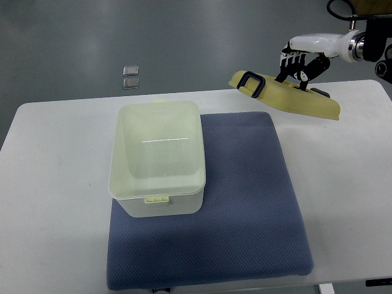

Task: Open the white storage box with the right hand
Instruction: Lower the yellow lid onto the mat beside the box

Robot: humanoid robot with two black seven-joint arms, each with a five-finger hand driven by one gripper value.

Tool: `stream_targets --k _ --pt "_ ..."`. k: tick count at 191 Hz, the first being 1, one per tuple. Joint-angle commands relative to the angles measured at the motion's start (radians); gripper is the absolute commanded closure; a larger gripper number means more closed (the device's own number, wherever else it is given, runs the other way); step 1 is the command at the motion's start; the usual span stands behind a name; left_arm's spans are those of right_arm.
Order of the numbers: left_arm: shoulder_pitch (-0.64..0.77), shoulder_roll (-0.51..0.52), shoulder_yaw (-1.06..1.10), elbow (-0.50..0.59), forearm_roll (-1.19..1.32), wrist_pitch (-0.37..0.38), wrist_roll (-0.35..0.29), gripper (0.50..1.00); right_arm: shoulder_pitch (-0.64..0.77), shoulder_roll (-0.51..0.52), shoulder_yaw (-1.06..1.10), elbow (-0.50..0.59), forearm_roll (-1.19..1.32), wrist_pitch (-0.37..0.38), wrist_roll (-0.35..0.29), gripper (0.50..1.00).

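On your white worktop [55,184] lies a blue mat [245,208]; the open white storage box [157,159] sits on the mat's left edge, well left of and below your right hand [303,61]. That hand's fingers grip the box's lid [288,95], tilted, held above the worktop's far right.

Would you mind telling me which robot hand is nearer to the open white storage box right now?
Right. The right robot hand is up and to the right of the storage box, holding the lid in the air. The left robot hand is not in view.
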Motion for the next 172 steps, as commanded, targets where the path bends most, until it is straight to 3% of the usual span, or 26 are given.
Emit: stream_targets --k 1,142,172 --pt "0.0 0.0 0.001 0.002 0.002 0.001 0.0 0.5 -0.036 0.01 -0.005 0.0 -0.001 -0.005 -0.01 1.0" --pt "0.0 0.0 0.001 0.003 0.0 0.001 -0.001 0.5 -0.166 0.131 0.009 0.003 0.023 -0.011 -0.018 1.0" --pt "0.0 0.0 0.003 0.0 0.0 0.001 -0.001 0.5 -0.171 0.142 0.007 0.003 0.089 -0.007 -0.046 1.0"
